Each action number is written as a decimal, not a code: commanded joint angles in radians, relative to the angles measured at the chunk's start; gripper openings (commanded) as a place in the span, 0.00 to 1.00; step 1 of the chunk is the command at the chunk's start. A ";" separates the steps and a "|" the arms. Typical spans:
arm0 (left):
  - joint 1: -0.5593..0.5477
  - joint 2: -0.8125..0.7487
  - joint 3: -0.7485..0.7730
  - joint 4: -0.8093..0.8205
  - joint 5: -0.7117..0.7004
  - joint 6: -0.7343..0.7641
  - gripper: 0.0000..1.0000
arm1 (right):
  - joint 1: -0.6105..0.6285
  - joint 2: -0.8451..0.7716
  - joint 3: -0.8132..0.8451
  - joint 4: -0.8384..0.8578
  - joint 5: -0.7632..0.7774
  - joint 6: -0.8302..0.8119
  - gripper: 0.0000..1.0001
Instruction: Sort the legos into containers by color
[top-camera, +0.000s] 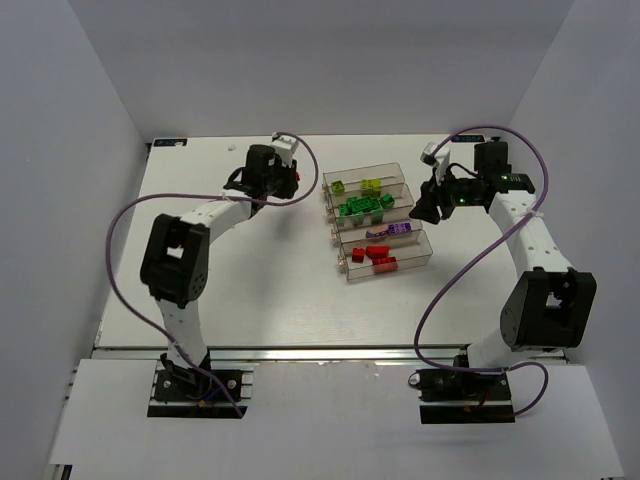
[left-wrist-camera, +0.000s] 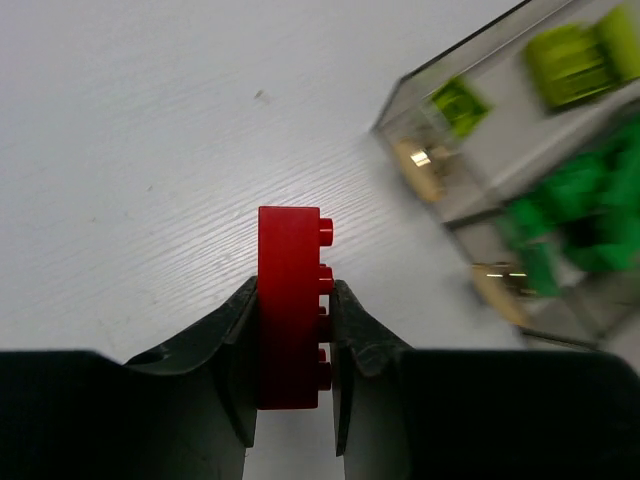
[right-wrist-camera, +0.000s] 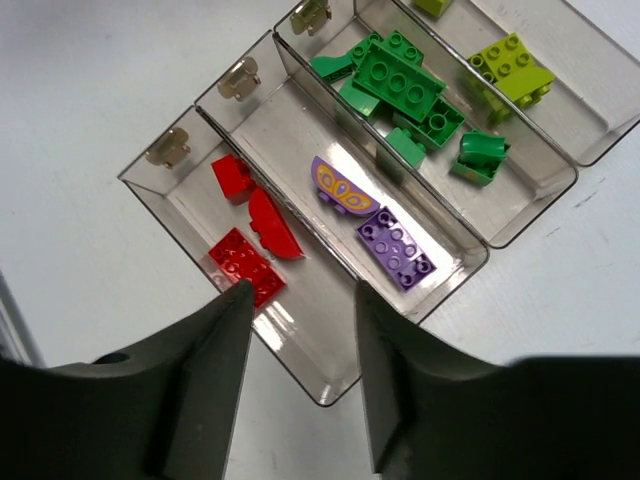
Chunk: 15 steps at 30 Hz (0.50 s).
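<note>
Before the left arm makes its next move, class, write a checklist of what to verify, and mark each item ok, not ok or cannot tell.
1. red brick clamped in the left tool: ok.
2. Brick lifted off the table: cannot tell.
3. Bare room in the red tray: ok.
4. right tool empty, jaws apart: ok.
5. Route to the red tray free of the right tool: cannot tell; it hangs near that tray's end.
</note>
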<state>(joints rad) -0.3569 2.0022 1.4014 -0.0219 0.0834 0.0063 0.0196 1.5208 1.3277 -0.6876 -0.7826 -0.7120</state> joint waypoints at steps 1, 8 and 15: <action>-0.042 -0.196 -0.056 0.102 0.222 -0.121 0.00 | -0.006 -0.028 0.011 -0.001 -0.038 0.013 0.48; -0.217 -0.335 -0.222 0.152 0.348 -0.163 0.00 | -0.009 -0.024 0.028 0.000 -0.043 0.046 0.18; -0.335 -0.284 -0.185 0.154 0.368 -0.166 0.00 | -0.044 -0.034 0.030 0.016 -0.044 0.086 0.16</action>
<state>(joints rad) -0.6807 1.7061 1.1866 0.1276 0.4175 -0.1505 0.0109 1.5208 1.3277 -0.6865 -0.7990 -0.6563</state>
